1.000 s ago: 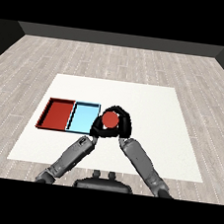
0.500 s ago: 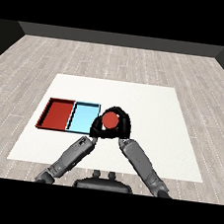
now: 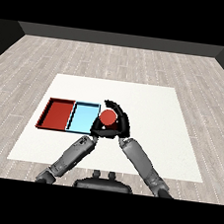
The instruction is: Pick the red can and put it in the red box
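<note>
The red can (image 3: pixel 108 117) stands just right of the light blue tray (image 3: pixel 83 118), seen from above as a red disc. My right hand (image 3: pixel 122 123) is curled round it, thumb and fingers wrapping its far and right sides. My left hand (image 3: pixel 95 128) sits low at the can's near-left side, by the blue tray's right edge, and blends into the dark shape of the right hand. The red tray (image 3: pixel 57 114) lies left of the blue tray, with nothing in it.
Both trays lie side by side on the left half of the white table (image 3: pixel 154 104). Both grey forearms converge toward the can from the lower corners. Wooden floor surrounds the table.
The can has shifted very slightly left, and the fingers of the right hand round it have opened somewhat. The left hand stays by the blue tray.
</note>
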{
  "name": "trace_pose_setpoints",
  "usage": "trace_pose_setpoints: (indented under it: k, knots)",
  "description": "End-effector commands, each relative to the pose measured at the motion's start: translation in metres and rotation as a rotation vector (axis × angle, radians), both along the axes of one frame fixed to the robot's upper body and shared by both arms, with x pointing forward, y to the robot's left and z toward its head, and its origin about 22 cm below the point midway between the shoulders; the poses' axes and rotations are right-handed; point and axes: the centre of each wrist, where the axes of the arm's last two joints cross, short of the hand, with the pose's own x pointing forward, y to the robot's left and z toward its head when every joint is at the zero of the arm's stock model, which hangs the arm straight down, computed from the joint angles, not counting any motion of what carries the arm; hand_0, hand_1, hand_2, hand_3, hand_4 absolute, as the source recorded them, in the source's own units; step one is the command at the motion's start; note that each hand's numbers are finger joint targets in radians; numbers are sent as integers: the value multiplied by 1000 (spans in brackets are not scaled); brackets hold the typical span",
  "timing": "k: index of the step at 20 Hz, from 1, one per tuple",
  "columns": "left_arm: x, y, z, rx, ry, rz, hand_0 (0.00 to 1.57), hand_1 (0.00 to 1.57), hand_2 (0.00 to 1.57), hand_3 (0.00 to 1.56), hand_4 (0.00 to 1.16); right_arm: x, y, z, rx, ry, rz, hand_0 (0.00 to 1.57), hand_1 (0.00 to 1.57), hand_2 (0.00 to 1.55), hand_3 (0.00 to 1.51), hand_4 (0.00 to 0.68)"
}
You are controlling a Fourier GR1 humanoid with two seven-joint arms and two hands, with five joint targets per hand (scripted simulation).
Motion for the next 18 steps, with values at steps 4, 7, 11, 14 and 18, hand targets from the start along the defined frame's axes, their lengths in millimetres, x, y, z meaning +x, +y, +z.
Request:
trace_pose_setpoints:
  k: [4, 7, 11, 14, 18]
  knots:
    - [-4, -8, 5, -20, -70, -7, 1571, 1571, 1571, 1502, 1131, -11, 1, 3, 20, 0, -38, 0, 0, 0, 0, 0]
    - [-12, -15, 7, -25, -44, -17, 1571, 1571, 1571, 1501, 1133, 5, -17, 5, 32, 9, -65, 0, 0, 0, 0, 0]
    - [-6, -9, 6, -19, -45, -15, 1571, 1571, 1571, 1496, 1139, 13, -24, 13, 0, -9, -113, 0, 0, 0, 0, 0]
    - [8, 0, 16, -11, -69, -3, 1571, 1571, 1571, 1488, 1137, -2, -34, 0, 20, -20, -86, 0, 0, 0, 0, 0]
    - [8, 22, 7, -4, -53, 9, 1571, 1571, 1571, 1481, 1140, -16, -56, 14, 127, -27, -84, 0, 0, 0, 0, 0]
